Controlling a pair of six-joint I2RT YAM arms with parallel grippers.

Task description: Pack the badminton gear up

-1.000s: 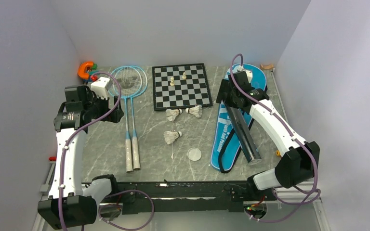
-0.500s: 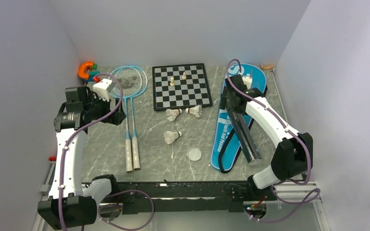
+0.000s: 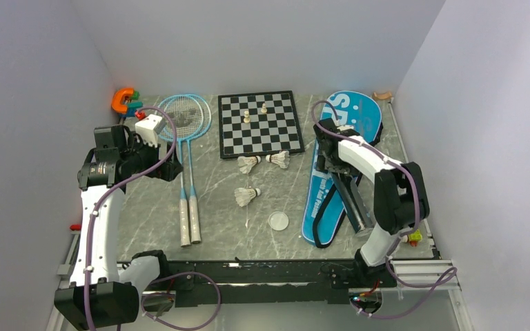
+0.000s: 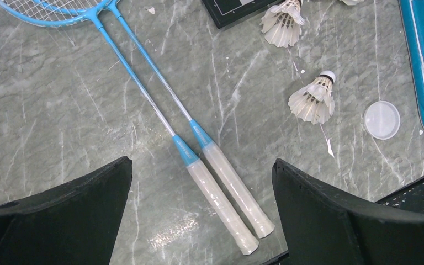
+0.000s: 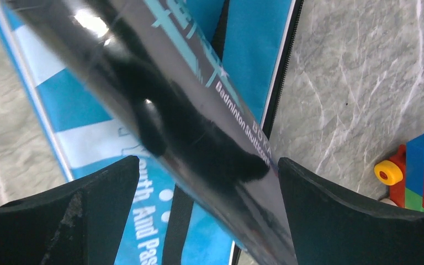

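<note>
Hovers left gripper (image 4: 200, 163) near left edge, spread wide over rackets (image 4: 221, 210). Folds right arm (image 3: 386, 181) sharply by right edge, right gripper (image 5: 207, 164) splayed astride tube (image 5: 199, 127) on bag (image 5: 248, 49).

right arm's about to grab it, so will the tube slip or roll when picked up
Likely slippery: the tube looks glossy, with glare along it. Being round and lying across the bag, it may roll if nudged. The right gripper is around the tube's middle part, but it could still tilt when lifted.
</note>
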